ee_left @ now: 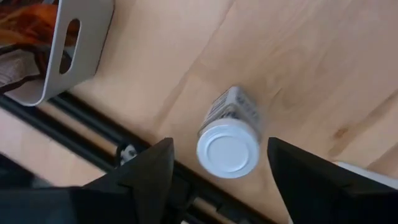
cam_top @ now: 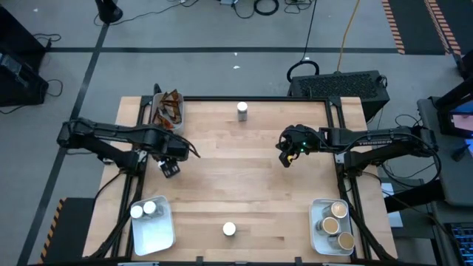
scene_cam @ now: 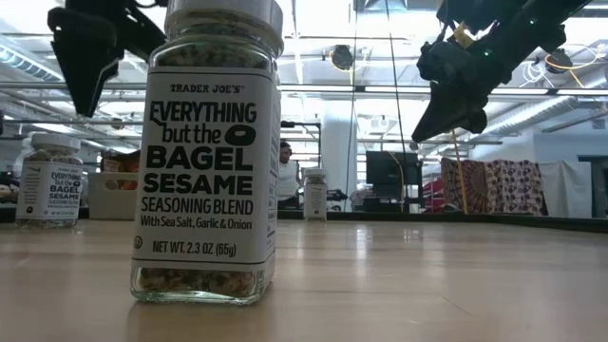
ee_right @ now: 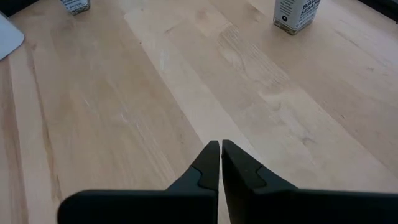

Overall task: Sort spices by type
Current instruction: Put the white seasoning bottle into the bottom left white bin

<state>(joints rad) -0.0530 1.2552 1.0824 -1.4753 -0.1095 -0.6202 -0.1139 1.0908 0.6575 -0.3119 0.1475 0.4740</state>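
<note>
White-lidded jar (scene_cam: 207,152) sits closest to the low camera — Trader Joe's Everything but the Bagel label, upright on the wooden table (cam_top: 251,185), at the near edge, middle (cam_top: 229,229).

Left gripper (cam_top: 171,168) hangs over the table's left side, fingers spread wide, holding nothing. Its wrist view looks down on another white-lidded jar (ee_left: 229,148) standing between the two fingers (ee_left: 146,171), not touching either. In the high view that jar can't be made out under the gripper.

Right gripper (cam_top: 285,159) hangs over the right-centre of the table, fingers (ee_right: 208,163) closed together on nothing, bare wood below.

Rest of the spices:
- one more white-lidded jar (cam_top: 242,110) alone near the far edge, centre
- two white-lidded jars (cam_top: 143,210) in the near-left tray (cam_top: 157,235)
- tan-lidded jars (cam_top: 335,222) in the near-right tray (cam_top: 319,238) — looks like three, count not certain
- dark crinkly sachets (cam_top: 168,109) piled in the far-left tray (cam_top: 179,120), just beyond the left gripper

Low view also shows a person (scene_cam: 286,176) in the room behind the table.
</note>
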